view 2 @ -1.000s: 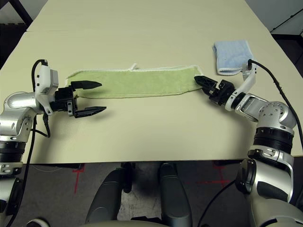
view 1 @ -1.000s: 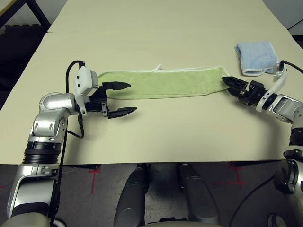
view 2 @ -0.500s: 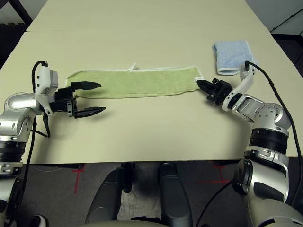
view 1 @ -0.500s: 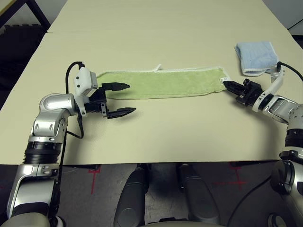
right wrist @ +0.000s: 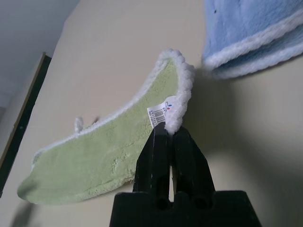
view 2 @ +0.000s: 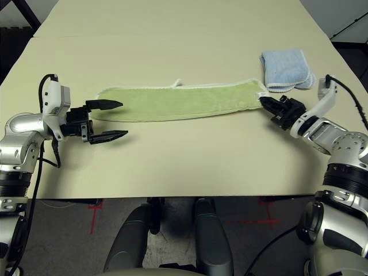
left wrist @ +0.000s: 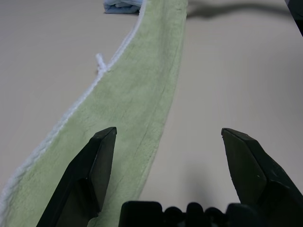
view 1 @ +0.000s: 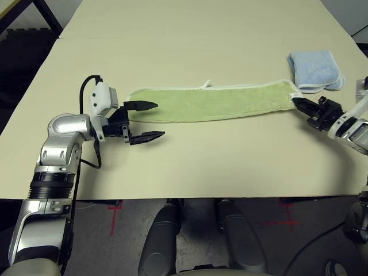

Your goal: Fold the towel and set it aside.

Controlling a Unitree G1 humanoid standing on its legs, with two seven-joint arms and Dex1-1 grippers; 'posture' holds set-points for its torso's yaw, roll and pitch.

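Towel [view 1: 218, 102] corner is pinched in your right gripper [right wrist: 171, 134] jaws; carry it toward the spread left gripper [view 1: 148, 121] jaws.

The towel [view 1: 213, 102] lies stretched left to right across the counter [view 1: 190, 34]. The left hand [view 1: 145, 121] sits at its left end, the right hand [view 1: 300, 104] at its right end. A folded cloth [view 1: 313, 70] lies just behind the right end.
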